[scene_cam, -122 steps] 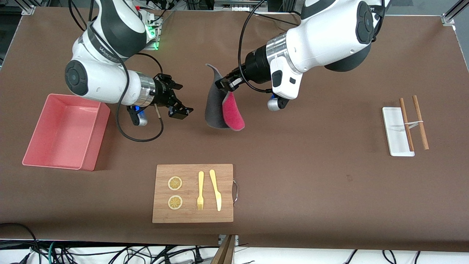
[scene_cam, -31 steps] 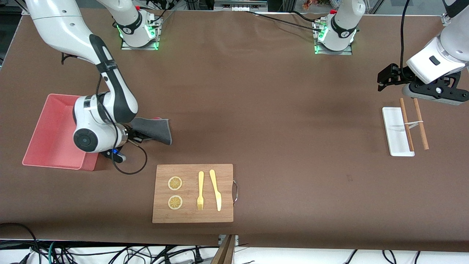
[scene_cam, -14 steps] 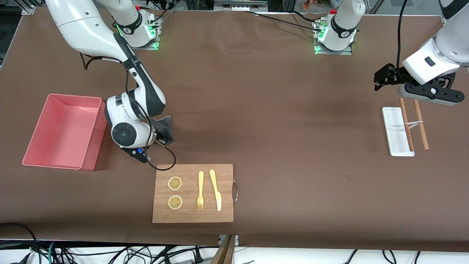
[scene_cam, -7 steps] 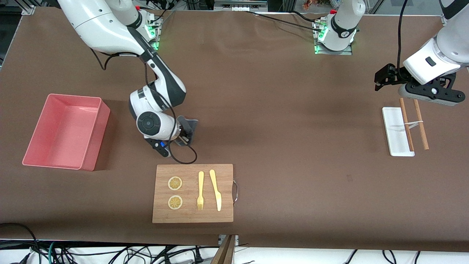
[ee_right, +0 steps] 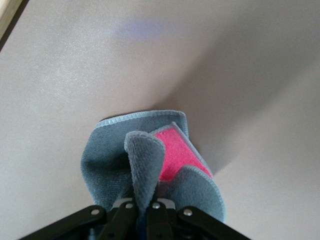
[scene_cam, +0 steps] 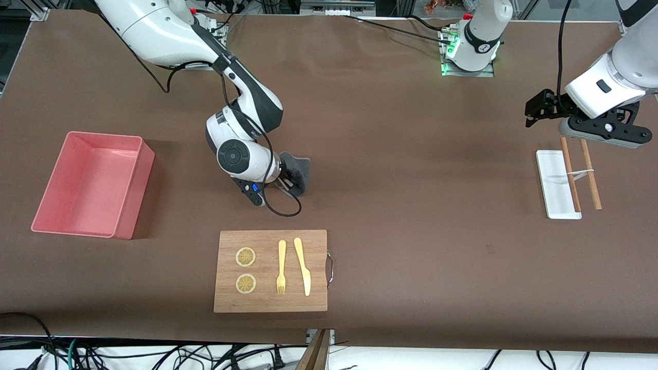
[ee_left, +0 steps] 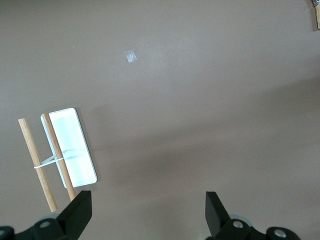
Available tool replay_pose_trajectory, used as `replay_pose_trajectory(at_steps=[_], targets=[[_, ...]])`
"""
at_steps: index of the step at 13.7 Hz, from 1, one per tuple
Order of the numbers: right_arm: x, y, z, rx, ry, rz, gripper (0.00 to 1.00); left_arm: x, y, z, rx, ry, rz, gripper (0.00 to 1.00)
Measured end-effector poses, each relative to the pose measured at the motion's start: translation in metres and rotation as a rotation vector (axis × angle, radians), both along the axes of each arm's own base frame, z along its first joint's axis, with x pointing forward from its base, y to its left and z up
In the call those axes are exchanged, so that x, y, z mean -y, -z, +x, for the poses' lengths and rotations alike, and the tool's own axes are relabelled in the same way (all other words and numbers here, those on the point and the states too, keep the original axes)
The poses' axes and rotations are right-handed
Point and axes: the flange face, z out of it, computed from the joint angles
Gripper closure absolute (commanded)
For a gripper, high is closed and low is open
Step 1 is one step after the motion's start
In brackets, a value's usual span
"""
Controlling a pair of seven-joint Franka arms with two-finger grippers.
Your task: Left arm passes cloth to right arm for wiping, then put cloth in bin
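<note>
The cloth [scene_cam: 296, 172] is bunched, dark grey outside with a magenta-red face showing in the right wrist view [ee_right: 175, 155]. My right gripper [scene_cam: 284, 180] is shut on the cloth and holds it low over the brown table, farther from the front camera than the cutting board. The pink bin [scene_cam: 92, 185] stands at the right arm's end of the table, with nothing in it. My left gripper [scene_cam: 534, 110] hangs open and holds nothing, over the table beside the white tray; its fingers [ee_left: 77, 215] stand wide apart.
A wooden cutting board [scene_cam: 271, 271] with two lemon slices, a yellow fork and knife lies near the front edge. A white tray [scene_cam: 558, 184] with two wooden sticks [scene_cam: 588, 172] across it lies at the left arm's end. A cable loops under the right wrist.
My right gripper has moved the cloth over the table away from the bin, toward the table's middle. The left arm has opened its gripper and moved over beside the white tray.
</note>
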Motion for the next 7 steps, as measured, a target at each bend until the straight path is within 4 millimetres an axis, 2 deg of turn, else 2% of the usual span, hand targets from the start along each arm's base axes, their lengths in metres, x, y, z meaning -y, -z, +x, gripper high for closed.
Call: replay_pose_trajectory(at_steps=[2, 4, 7], targets=[[0.013, 0.006, 0.003, -0.009, -0.019, -0.015, 1.00, 0.000, 0.000, 0.000, 0.001, 0.000, 0.000, 0.00], [0.046, 0.019, 0.013, -0.031, -0.063, -0.045, 1.00, 0.000, 0.000, 0.000, 0.001, 0.000, 0.000, 0.00], [0.101, 0.025, 0.032, -0.066, -0.137, -0.060, 1.00, 0.000, 0.000, 0.000, 0.001, 0.000, 0.000, 0.00]])
